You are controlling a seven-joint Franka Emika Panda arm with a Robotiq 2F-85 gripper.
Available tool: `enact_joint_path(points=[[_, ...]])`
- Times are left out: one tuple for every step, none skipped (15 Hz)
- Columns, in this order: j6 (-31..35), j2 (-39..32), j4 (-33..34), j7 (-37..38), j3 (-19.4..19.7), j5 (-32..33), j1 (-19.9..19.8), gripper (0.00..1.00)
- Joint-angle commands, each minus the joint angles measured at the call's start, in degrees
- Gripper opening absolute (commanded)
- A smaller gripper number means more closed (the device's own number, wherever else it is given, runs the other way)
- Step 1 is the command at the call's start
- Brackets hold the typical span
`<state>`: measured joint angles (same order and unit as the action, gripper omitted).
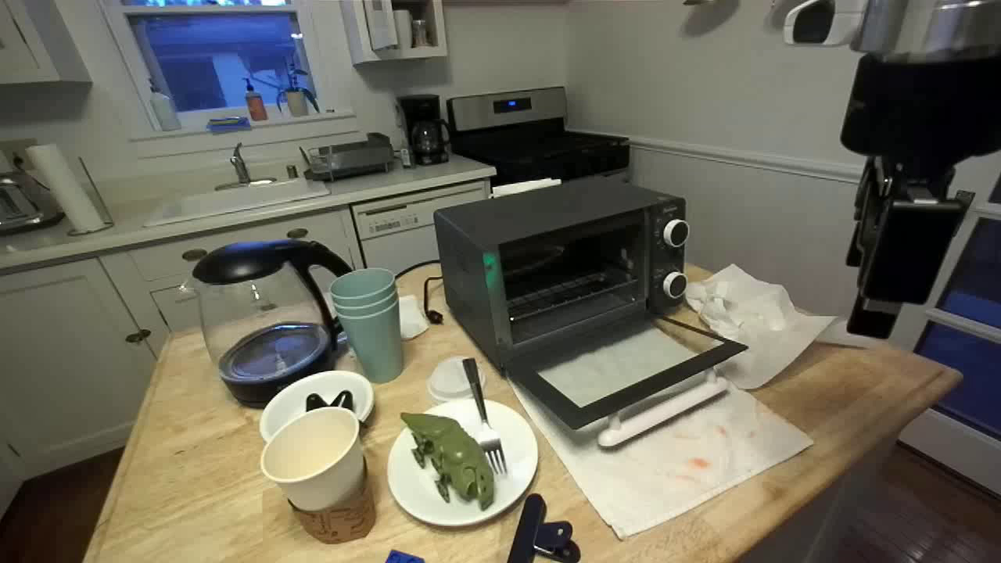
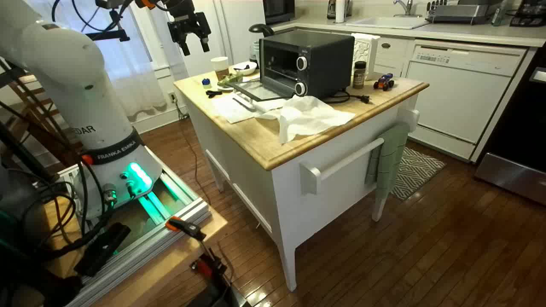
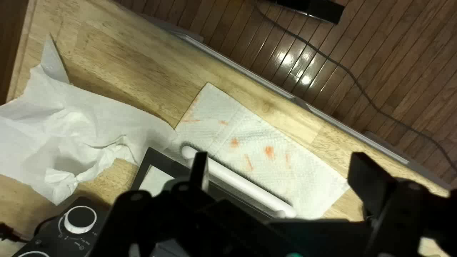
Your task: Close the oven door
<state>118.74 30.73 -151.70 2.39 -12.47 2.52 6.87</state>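
Plainly, in an exterior view, we have the gripper (image 2: 196,48) hanging above the oven door (image 2: 258,90) and to the picture's left of it, well apart, its fingers spread wide with nothing held. The door lies swung down in front of the oven (image 2: 319,62). Also in an exterior view, we see the door's bar handle (image 1: 665,413) along the free edge, over a paper towel (image 1: 704,478); whether the two touch, we cannot tell. The gripper hangs higher, to the picture's right. From the wrist view we take the relation that counts: the handle lies below the fingertips, its long axis running slantwise from upper left to lower right, passing behind one finger into the gap. With the door's other edge at the oven's foot, we judge the coming move calls for dropping low just beyond the handle, reaching under the free edge and sweeping it up toward the oven.
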Motion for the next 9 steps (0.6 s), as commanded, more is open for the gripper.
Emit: enact_joint_path(points=[[-0.1,-0.1,0.1,0.5,1.0,0.6,1.0,1.0],[-0.1,-0.1,0.1,0.5,1.0,0.6,1.0,1.0],[-0.1,-0.1,0.1,0.5,1.0,0.6,1.0,1.0],[-0.1,-0.1,0.1,0.5,1.0,0.6,1.0,1.0],[-0.1,-0.1,0.1,0.5,1.0,0.6,1.0,1.0],[-0.1,-0.1,0.1,0.5,1.0,0.6,1.0,1.0],[-0.1,-0.1,0.1,0.5,1.0,0.6,1.0,1.0],[1.2,-0.6,0.3,-0.8,2.7,-1.1,0.9,1.0],[0.5,-0.7,0.1,-4.6,5.5,-4.4,2.0,1.0]])
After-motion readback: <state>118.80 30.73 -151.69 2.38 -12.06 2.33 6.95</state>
